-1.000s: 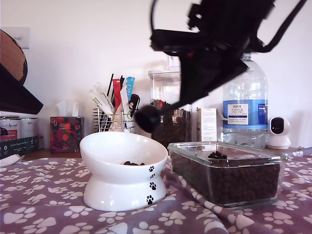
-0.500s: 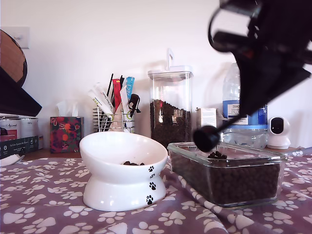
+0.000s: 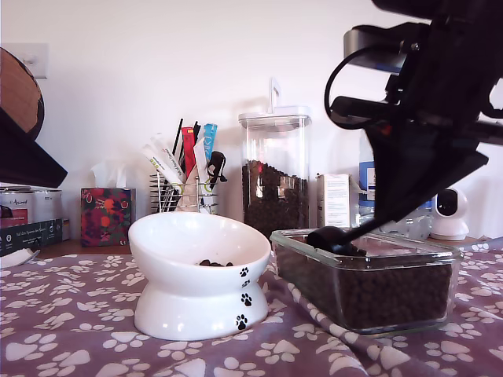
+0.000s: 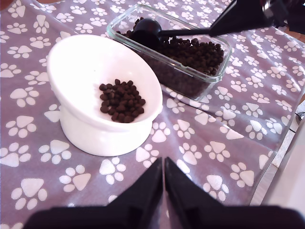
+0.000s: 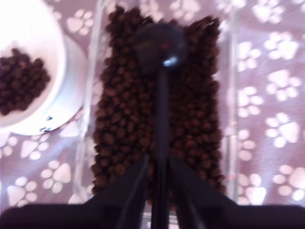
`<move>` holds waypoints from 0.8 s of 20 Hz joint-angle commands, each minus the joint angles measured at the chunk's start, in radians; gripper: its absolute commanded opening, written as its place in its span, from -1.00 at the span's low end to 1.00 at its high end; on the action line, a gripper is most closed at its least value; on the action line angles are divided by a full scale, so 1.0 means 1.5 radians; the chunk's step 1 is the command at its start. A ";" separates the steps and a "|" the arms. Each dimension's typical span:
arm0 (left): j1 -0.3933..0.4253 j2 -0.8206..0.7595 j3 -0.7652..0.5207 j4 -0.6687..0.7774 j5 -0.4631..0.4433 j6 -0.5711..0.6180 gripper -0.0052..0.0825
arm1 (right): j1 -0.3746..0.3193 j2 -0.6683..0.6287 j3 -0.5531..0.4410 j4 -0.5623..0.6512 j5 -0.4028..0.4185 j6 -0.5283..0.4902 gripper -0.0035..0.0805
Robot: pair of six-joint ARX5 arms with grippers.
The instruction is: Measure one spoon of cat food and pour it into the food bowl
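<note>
You see the food bowl point(image 3: 200, 271) holding a small heap of cat food point(image 4: 120, 100), just beside the glass dish point(image 3: 368, 276), where my second gripper point(image 5: 157, 179) clamps the spoon point(image 3: 334, 239); my first gripper point(image 4: 163, 168), pressed closed and empty, hangs above the bowl.

Swung second gripper point(image 3: 376, 222) from above food bowl point(image 3: 196, 271); lowered spoon point(image 3: 330, 239) onto cat food point(image 3: 369, 290) in glass dish point(image 3: 444, 259).

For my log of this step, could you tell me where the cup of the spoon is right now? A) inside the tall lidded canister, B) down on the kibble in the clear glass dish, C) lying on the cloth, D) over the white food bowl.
B: the spoon, held by my second gripper, has its cup on the cat food in the glass dish.
</note>
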 commanded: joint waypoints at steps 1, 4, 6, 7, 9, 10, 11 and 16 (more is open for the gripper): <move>-0.002 0.002 0.010 0.006 0.000 -0.002 -0.93 | -0.002 -0.010 0.006 0.002 -0.004 0.000 -0.21; -0.002 0.002 0.010 0.015 0.000 -0.002 -0.93 | -0.002 -0.031 0.014 -0.023 -0.007 -0.010 -0.23; -0.002 0.002 0.010 0.046 -0.004 -0.001 -0.93 | -0.002 -0.047 0.014 0.007 0.000 -0.031 -0.66; -0.002 0.002 0.010 0.072 -0.028 -0.001 -0.93 | -0.002 -0.053 0.014 0.046 0.010 -0.053 -0.93; 0.001 0.003 0.010 0.129 -0.115 0.008 -0.93 | -0.012 -0.053 0.014 0.144 0.036 -0.082 -0.94; 0.008 0.006 0.010 0.158 -0.155 0.026 -0.93 | -0.028 -0.053 0.010 0.199 0.036 -0.097 -0.94; 0.020 0.009 0.010 0.187 -0.176 0.044 -0.93 | -0.050 -0.053 0.002 0.257 0.035 -0.114 -0.94; 0.136 0.047 0.010 0.274 -0.167 0.056 -0.93 | -0.198 -0.062 -0.062 0.465 -0.033 -0.164 -0.94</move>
